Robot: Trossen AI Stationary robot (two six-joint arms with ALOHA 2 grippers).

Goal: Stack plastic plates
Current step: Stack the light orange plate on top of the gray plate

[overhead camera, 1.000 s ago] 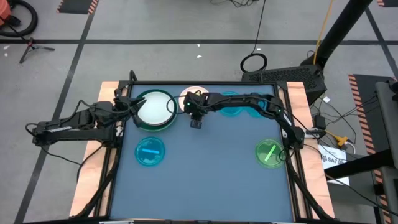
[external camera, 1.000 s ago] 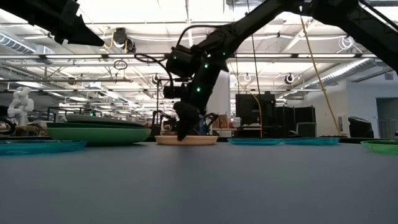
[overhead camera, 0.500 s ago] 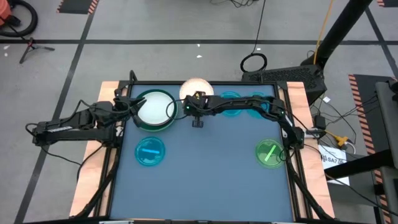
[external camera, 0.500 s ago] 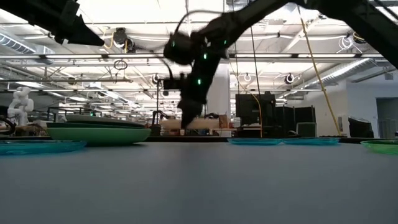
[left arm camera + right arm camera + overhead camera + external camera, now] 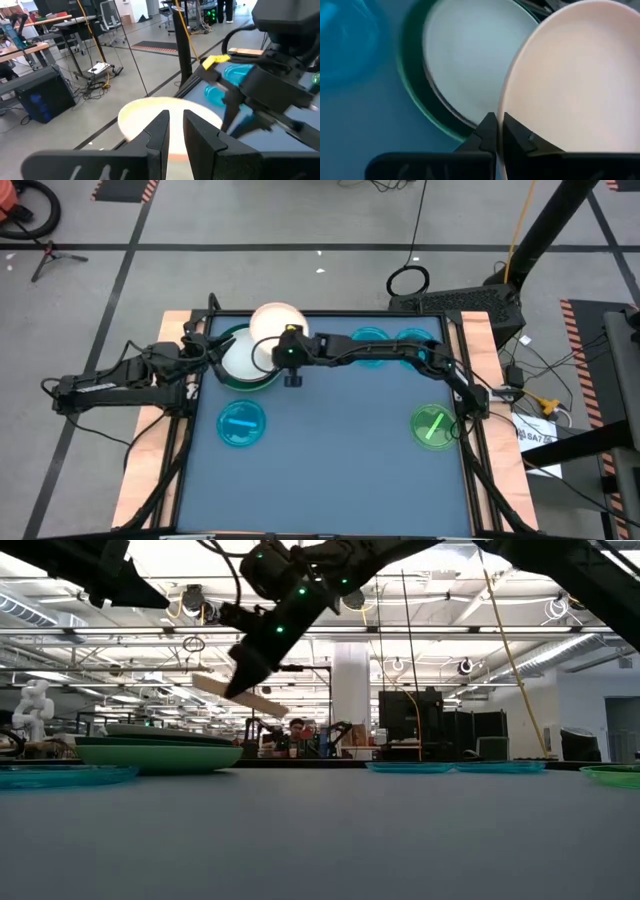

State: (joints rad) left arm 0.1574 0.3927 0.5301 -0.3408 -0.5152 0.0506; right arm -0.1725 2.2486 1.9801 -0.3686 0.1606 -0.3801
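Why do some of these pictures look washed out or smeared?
In the low view, ceiling lights glare behind the dark right arm, leaving it a silhouette, and the lifted pink plate is slightly smeared. In the left wrist view that plate blows out to white. In the right wrist view the close-up plates and fingers look soft.
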